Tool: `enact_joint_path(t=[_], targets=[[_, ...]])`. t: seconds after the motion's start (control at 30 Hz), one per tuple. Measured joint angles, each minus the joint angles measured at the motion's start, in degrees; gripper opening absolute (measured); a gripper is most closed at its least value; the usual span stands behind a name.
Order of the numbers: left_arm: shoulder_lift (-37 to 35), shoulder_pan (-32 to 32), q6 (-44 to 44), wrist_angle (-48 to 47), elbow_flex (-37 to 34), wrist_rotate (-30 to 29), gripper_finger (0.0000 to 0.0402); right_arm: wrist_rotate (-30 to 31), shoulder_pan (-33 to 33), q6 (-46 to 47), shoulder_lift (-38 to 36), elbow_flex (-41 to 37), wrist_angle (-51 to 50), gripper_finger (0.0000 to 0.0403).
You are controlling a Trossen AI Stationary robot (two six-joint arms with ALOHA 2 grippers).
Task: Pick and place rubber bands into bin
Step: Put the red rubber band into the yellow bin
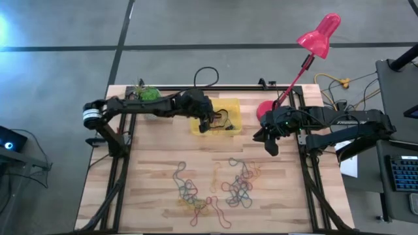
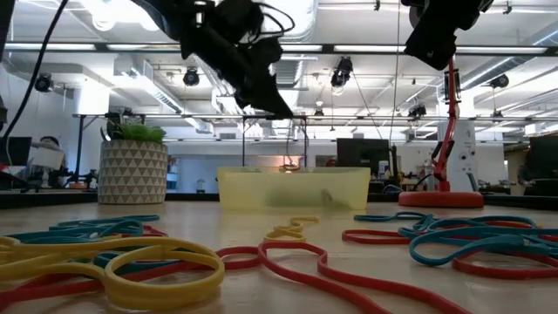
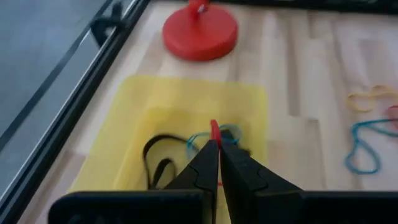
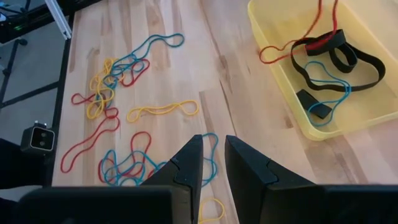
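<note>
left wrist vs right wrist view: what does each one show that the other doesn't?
Only the left wrist view: the left end effector shut on a red rubber band above the bin, and the lamp's red base.

Only the right wrist view: the right end effector, nothing between its slightly parted fingers, over the main scatter of loose rubber bands on the table, and the length of that red band hanging over the bin.

Both: the yellow bin holding black and blue bands, and the wooden tabletop.
</note>
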Motion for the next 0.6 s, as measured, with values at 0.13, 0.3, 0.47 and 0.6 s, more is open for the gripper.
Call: enact_joint_path(t=[0.13, 0.3, 0.47, 0.6], targets=[[1.8, 1.6, 0.2, -0.6, -0.2, 0.0, 0.0, 0.0, 0.0, 0.1, 0.0, 0.0, 0.0, 0.0059], [3.5, 1.9, 0.0, -0.6, -0.2, 0.4, 0.0, 0.0, 0.0, 0.2, 0.0, 0.0, 0.0, 0.0059], [5.3, 2.2, -3.0, -1.9, -0.2, 1.1, 0.0, 0.0, 0.0, 0.0, 0.0, 0.0, 0.0, 0.0059], [6.0, 2.2, -3.3, -3.2, -0.2, 3.7, 0.0014, 0.0, 0.0, -0.6, 0.0, 0.0, -0.1, 0.0059]])
